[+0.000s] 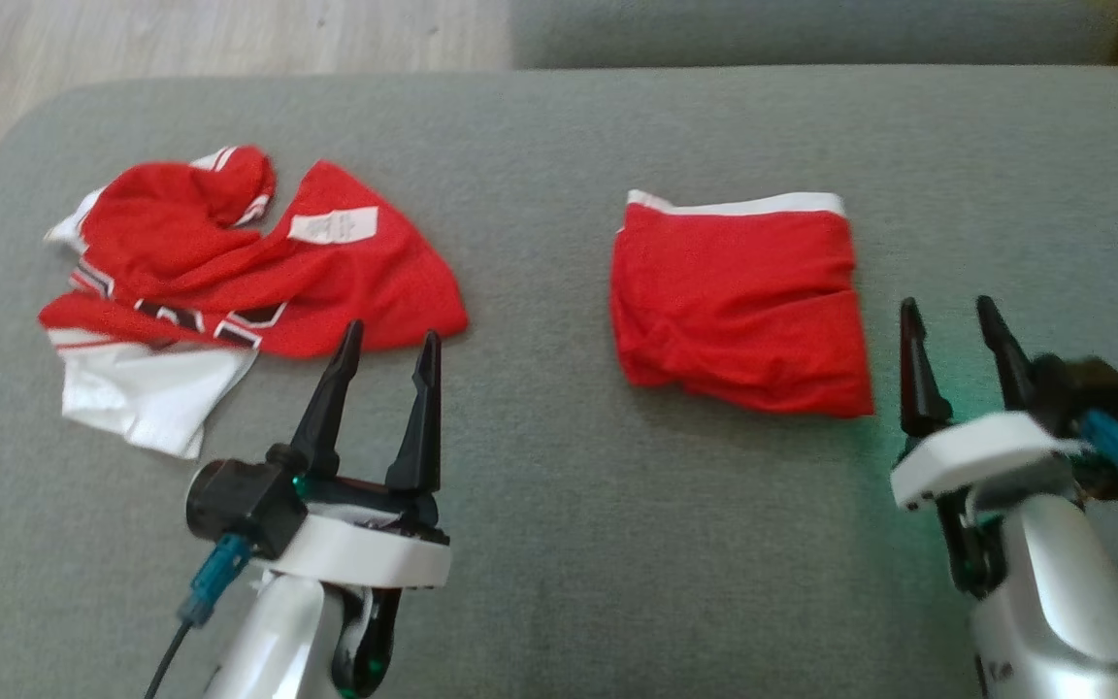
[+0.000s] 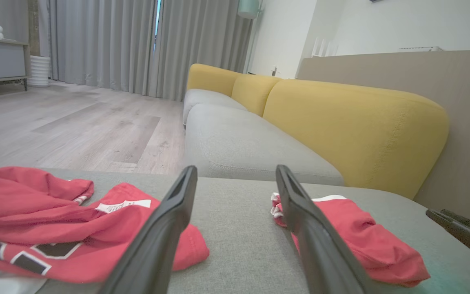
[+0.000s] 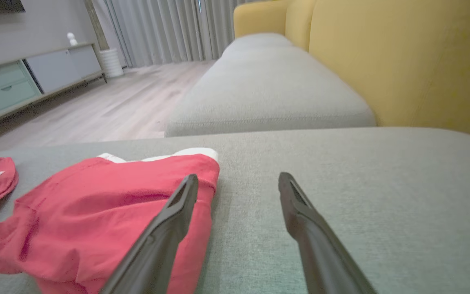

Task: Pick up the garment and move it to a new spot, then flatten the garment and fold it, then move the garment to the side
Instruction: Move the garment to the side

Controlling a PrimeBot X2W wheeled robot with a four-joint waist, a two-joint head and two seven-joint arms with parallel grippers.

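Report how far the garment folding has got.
Done: the red garment with white band lies folded on the grey sofa cushion. In hand: nothing; the left gripper and right gripper are open and empty. Left: the crumpled red-and-white jersey lies unfolded.

A folded red garment [image 1: 739, 306] lies right of a crumpled jersey [image 1: 248, 262] on the grey cushion [image 1: 540, 544].

Behind the right gripper [image 1: 947, 307], its wrist housing looks blurred.

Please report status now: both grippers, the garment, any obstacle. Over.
Left gripper open, empty. Right gripper open, empty. Crumpled red jersey lies left on grey cushion, folded red garment right. Nothing between grippers and garments.
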